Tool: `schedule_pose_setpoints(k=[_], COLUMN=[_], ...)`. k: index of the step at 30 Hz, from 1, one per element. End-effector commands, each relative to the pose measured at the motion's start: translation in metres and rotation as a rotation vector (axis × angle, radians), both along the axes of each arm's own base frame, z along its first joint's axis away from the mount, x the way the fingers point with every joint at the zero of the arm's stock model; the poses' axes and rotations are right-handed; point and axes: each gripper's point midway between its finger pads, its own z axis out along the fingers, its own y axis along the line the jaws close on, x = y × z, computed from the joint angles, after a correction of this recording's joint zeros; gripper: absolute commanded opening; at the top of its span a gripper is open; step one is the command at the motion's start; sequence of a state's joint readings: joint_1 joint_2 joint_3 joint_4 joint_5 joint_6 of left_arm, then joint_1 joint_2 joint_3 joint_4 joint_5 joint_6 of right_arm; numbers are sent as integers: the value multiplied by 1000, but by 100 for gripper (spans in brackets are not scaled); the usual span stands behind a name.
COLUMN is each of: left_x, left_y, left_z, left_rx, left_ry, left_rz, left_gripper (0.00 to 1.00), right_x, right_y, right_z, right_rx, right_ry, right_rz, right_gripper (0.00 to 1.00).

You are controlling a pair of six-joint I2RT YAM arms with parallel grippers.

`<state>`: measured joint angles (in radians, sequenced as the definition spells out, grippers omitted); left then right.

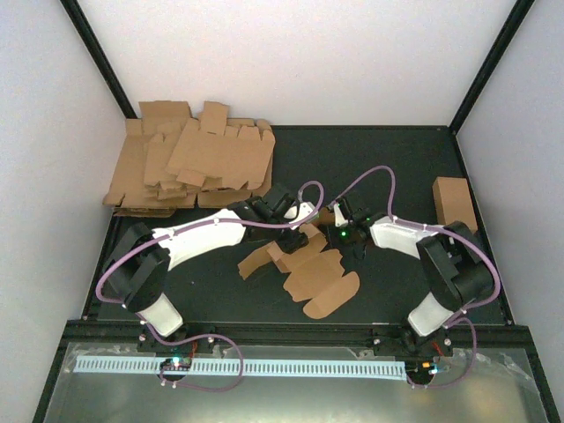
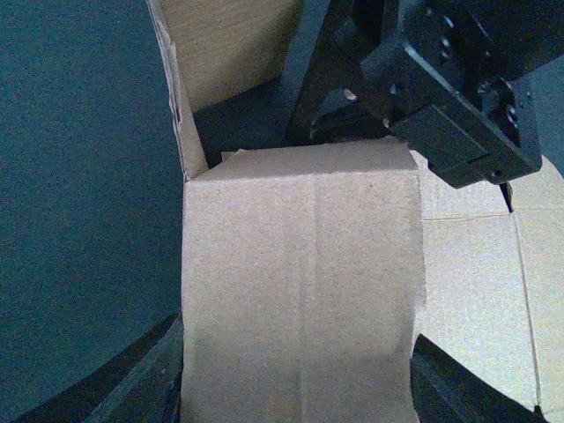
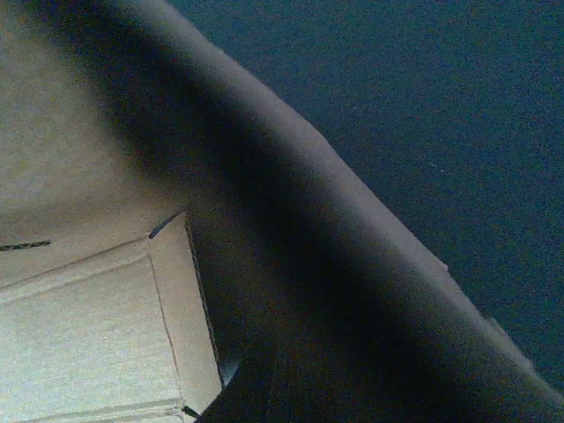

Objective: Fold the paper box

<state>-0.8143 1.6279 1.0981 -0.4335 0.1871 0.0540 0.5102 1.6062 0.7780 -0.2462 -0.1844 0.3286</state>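
Forming the carton mid-bench: left gripper point(image 1: 295, 227) clamps the paper box point(image 1: 313, 269) across a folded panel; right gripper point(image 1: 339, 231), closed tight, meets its flap. Next likely tucking flaps.

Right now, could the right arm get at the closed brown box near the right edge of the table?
Probably yes. The closed box stands alone beside the right arm, nothing between them, though its shut fingers are down on the paper box at the centre.

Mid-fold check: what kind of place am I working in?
Probably a lab test cell: plain white walls enclose a black table, with a heap of flat cardboard blanks in the far left corner.
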Motion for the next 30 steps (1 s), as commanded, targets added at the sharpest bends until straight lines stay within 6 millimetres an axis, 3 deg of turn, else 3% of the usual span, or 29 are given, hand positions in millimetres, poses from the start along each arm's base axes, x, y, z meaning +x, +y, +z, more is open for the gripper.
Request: schedule_pose_setpoints(k=[1, 8, 14, 23, 30], left_x=[-14, -14, -16, -18, -19], left_y=[11, 10, 9, 9, 12], left_z=[-28, -31, -32, -34, -36], left_rx=[105, 102, 94, 88, 96], left_ry=[75, 83, 92, 99, 103], left_rz=[-18, -13, -16, -10, -6], left_gripper=[56, 56, 56, 56, 56], right_x=[0, -12, -21, -29, -38], right_y=[18, 37, 51, 56, 46], right_z=[6, 22, 21, 1, -29], right_rx=[76, 189, 283, 309, 249], right_ry=[4, -13, 36, 130, 203], right_rz=[62, 159, 194, 192, 142], right_gripper=[2, 2, 2, 2, 2])
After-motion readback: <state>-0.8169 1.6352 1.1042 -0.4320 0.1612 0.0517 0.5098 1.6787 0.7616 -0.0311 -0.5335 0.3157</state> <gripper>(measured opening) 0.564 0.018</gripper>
